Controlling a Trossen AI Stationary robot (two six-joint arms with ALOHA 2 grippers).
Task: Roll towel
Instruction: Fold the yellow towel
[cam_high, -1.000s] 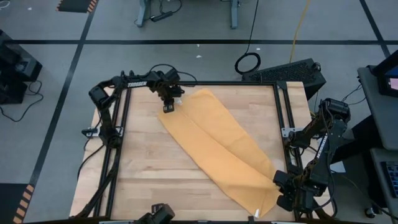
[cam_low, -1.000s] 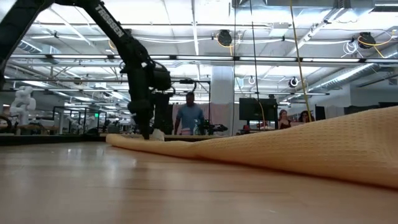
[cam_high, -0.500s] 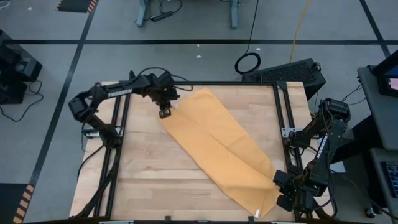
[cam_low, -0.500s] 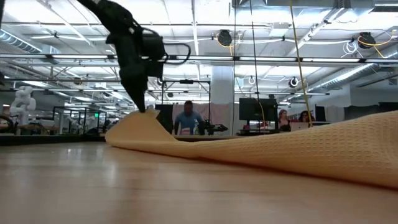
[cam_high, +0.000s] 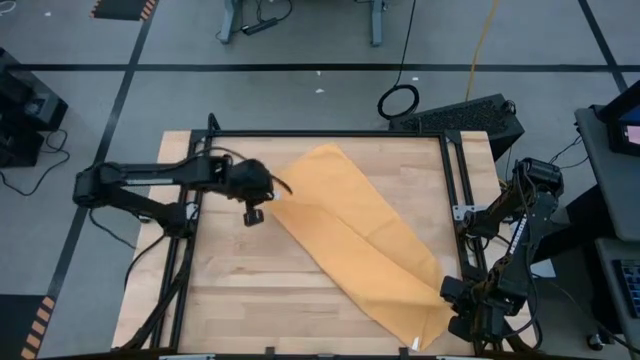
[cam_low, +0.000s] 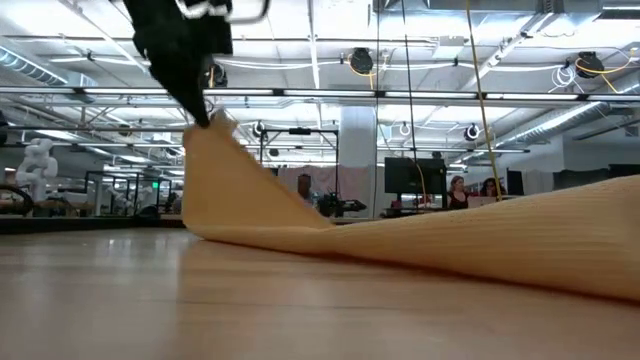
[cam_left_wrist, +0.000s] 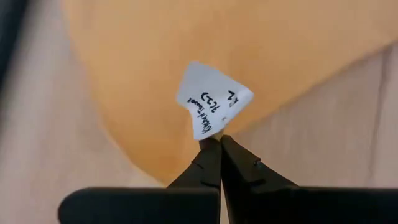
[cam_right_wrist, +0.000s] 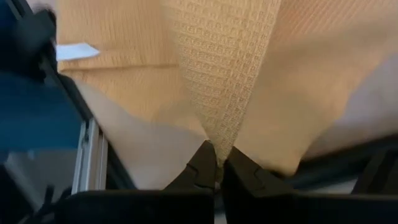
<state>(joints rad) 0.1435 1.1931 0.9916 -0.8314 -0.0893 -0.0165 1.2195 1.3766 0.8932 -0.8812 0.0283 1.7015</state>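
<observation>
The mustard-yellow towel (cam_high: 350, 235) lies slantwise across the wooden table, from the far middle to the near right corner. My left gripper (cam_high: 253, 215) is shut on its left corner, which stands up as a peak (cam_low: 215, 150) above the table. A white tag (cam_left_wrist: 211, 102) shows just past those fingertips. My right gripper (cam_high: 455, 318) is shut on the towel's near right end, beside the table's right rail. Between the two holds, the towel's middle rests on the wood. My left gripper pinches the towel's left corner (cam_left_wrist: 208, 134) between its two fingers, right at the white tag. The fingers slant down from above. The corner is lifted clear, and the cloth slopes down from it (cam_low: 250, 200) to the table. My right gripper pinches a raised ridge of cloth (cam_right_wrist: 217, 134) at the towel's near right end. The fingers point down. One layer or several, I cannot tell. The cloth spreads away from the fingers on both sides, and this end rises above the table (cam_low: 600, 210).
A black frame (cam_high: 330, 134) rails in the table at the far, left and right sides. Bare wood (cam_high: 250, 290) lies near and left of the towel. A second white tag (cam_high: 413, 343) shows at the towel's near end. People stand in the room beyond (cam_low: 455, 190).
My left gripper, still shut on the towel's left corner, has risen and gone toward the table's near left. The corner has come off the table and now stands as a tall peak. The rest of the towel and my right gripper have stayed put.
</observation>
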